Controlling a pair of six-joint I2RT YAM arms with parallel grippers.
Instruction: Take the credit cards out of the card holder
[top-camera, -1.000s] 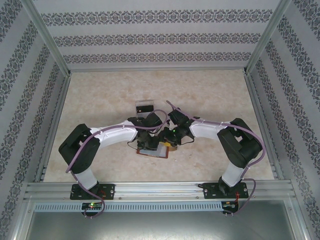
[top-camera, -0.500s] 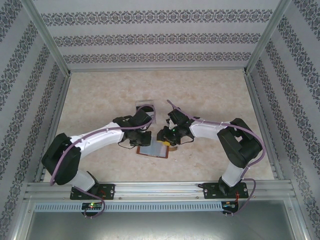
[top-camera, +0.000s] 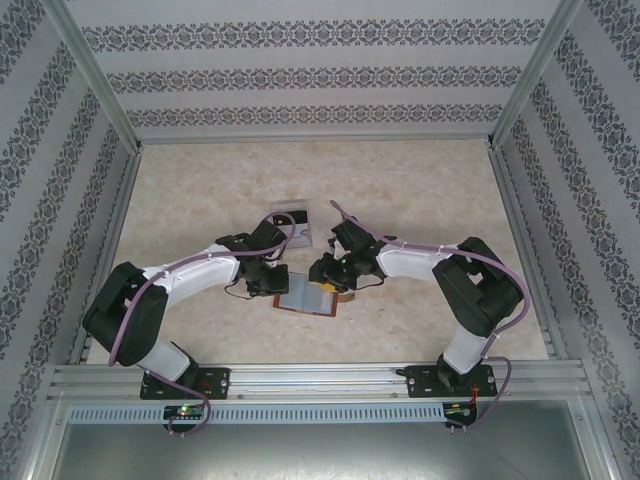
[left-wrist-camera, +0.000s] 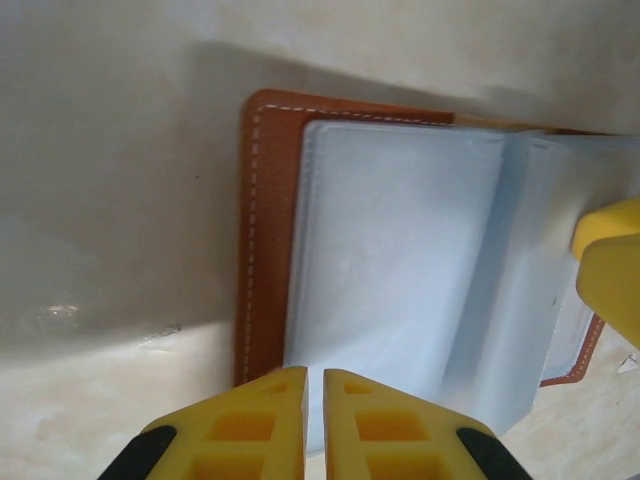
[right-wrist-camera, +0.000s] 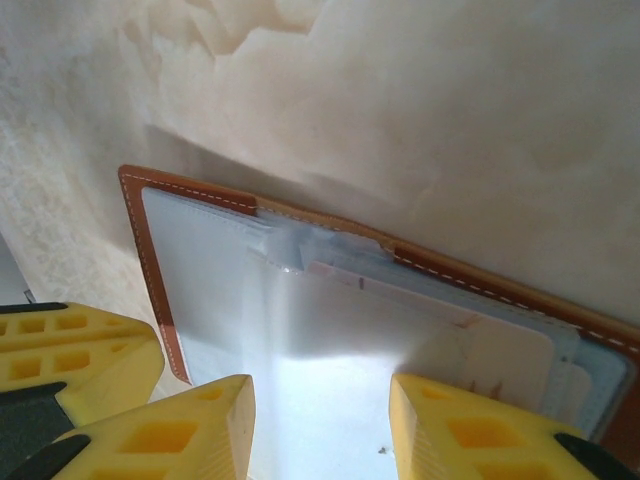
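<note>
Since 1 s ago the L arm has swung out, elbow now low and far left. L claw has left its spot over the card holder, was still over the left part at 0.5 s ago, and is now at the holder's left edge. R claw has barely shifted; holder hasn't moved.

Nearest the arm bases, the holder lies open and flat on the tabletop btwn the two arms, brown stitched rim round pale grey-blue sleeves, facing up. L claw is just at its left edge, R claw over its far right part.

L wrist cam: L claw is clenched, only a sliver btwn the fingers, nothing seen in it; the sleeve's edge lies right beyond the tips. A yellow R finger shows at the sleeve's right side.

R wrist cam: R claw is released, fingers wide apart w/ the sleeve in the gap; contact can't tell. Credit cards are tucked in the sleeve pockets, pale w/ small reddish marks; count unclear.

Farther out, the tray sits just beyond the L claw; something dark in it, too small to tell.
</note>
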